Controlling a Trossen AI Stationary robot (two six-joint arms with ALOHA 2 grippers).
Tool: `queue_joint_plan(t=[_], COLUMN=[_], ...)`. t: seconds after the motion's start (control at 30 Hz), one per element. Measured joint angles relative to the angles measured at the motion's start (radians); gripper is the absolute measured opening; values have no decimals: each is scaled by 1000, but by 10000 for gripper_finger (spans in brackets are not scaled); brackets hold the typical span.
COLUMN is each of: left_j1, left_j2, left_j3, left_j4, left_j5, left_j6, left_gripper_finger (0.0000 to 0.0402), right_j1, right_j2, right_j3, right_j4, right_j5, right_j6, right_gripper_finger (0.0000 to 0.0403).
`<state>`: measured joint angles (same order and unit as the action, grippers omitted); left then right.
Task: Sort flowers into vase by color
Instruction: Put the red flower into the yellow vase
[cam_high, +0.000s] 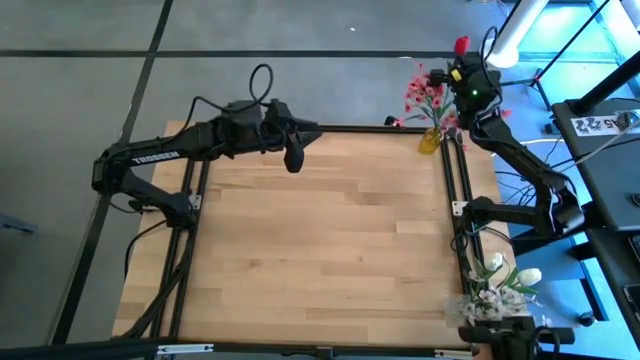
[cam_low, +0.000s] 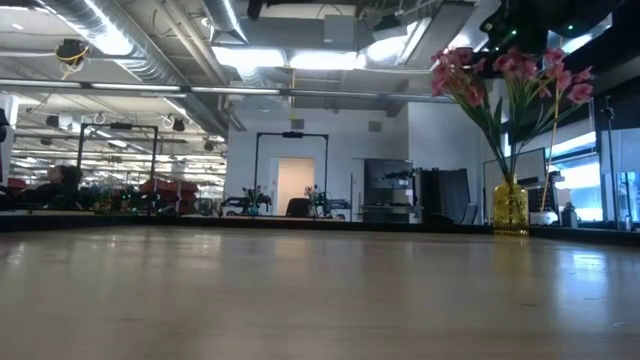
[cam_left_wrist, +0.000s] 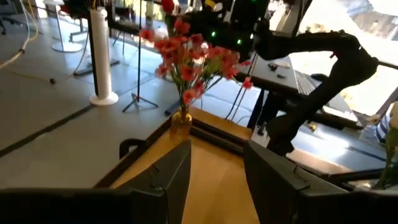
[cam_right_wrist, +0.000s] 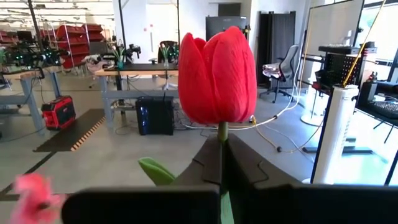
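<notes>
With pink sprays (cam_low: 500, 80) already in the yellow vase (cam_high: 430, 140) and white flowers (cam_high: 505, 280) well apart from it, we hold a red tulip (cam_right_wrist: 217, 71) pinched in the right gripper (cam_right_wrist: 222, 155) above that vase, left gripper (cam_left_wrist: 214, 171) waiting partly open.

A wooden counter (cam_high: 330, 230) fills the middle, with a dark frame (cam_high: 452, 190) along its edges. Past the right arm's fingers stand a white post (cam_right_wrist: 333, 134), a grey office chair (cam_right_wrist: 286, 65) and a red box (cam_right_wrist: 59, 111) on the floor. Past the left arm's fingers is the same white post (cam_left_wrist: 101, 56).
</notes>
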<state>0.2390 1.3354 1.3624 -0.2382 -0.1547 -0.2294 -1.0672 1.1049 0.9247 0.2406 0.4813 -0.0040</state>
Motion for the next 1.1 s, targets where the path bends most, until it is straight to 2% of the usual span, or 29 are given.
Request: queue_joint_plan(t=[0.23,0.53,0.67,0.9,1.1], left_j1=[0,29,39,37,37], left_j2=[0,-47,-74,-93,-103], left_j3=[0,0,0,1,1], left_j4=[-93,-120,-119,-122,-118], left_j5=[71,68,68,75,75], left_j6=[-2,-4,-4,0,1], left_gripper_finger=[144,144,144,144,144], right_j1=[0,0,0,0,-3], right_j2=[-25,-36,-37,-38,-40], right_j3=[-27,-27,-27,-26,36], right_j4=[-64,-273,-333,-354,-443], right_j5=[-2,-3,-55,-83,-135], right_j6=[-1,21,42,74,103], right_gripper_finger=[3,30,33,34,40])
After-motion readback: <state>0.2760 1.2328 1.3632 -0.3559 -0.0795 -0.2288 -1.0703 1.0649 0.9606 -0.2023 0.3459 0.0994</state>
